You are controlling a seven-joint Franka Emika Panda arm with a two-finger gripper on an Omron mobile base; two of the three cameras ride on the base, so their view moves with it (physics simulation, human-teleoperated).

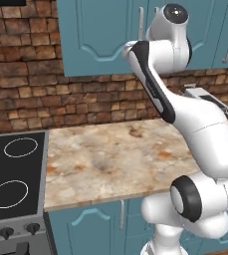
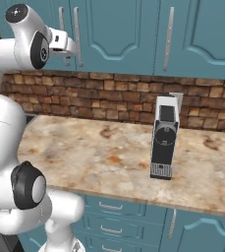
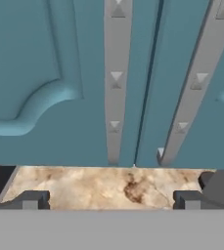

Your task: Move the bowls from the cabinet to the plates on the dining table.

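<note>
The claw (image 3: 111, 200), fingers spread wide and holding nothing, faces the closed doors of the cabinet (image 3: 45, 73), whose two upright silver handles (image 3: 114, 83) rise just ahead of it; the bowls presumably sit hidden behind those doors.

**Marble tabletop under the wall cabinets**

The tabletop (image 1: 115, 159) is a beige marble slab mottled with rust patches, running along a red-brown brick wall (image 1: 31, 94). In the left base view a black cooktop (image 1: 13, 174) with white ring burners adjoins its edge at 9 o'clock. In the right base view a dark coffee machine (image 2: 164, 140) with a silver back panel stands upright on the slab toward 3 o'clock, near the wall. The hand view shows a strip of the same marble (image 3: 108, 188) at 6 o'clock, with a dark rust blotch at its middle.
</note>
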